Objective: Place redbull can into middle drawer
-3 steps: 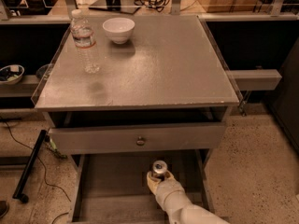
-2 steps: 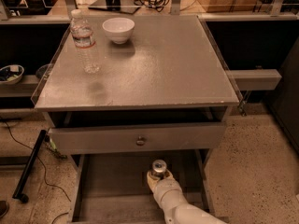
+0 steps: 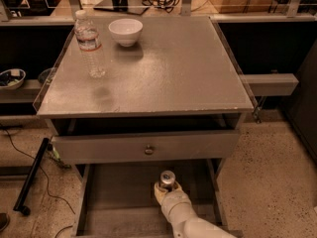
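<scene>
The redbull can point(image 3: 167, 178) stands upright inside the open middle drawer point(image 3: 114, 202), low in the camera view; only its silver pull-tab top shows. My gripper point(image 3: 166, 190) reaches in from the bottom edge, its cream fingers wrapped around the can's body and shut on it. The can's lower part is hidden behind my wrist, so I cannot tell whether it rests on the drawer floor.
Above the open drawer is a drawer front with a brass knob point(image 3: 148, 149). On the grey tabletop point(image 3: 173, 68) stand a clear water bottle point(image 3: 89, 44) and a white bowl point(image 3: 125, 31). Shelving runs behind. A black cable and pole point(image 3: 32, 175) lie on the floor left.
</scene>
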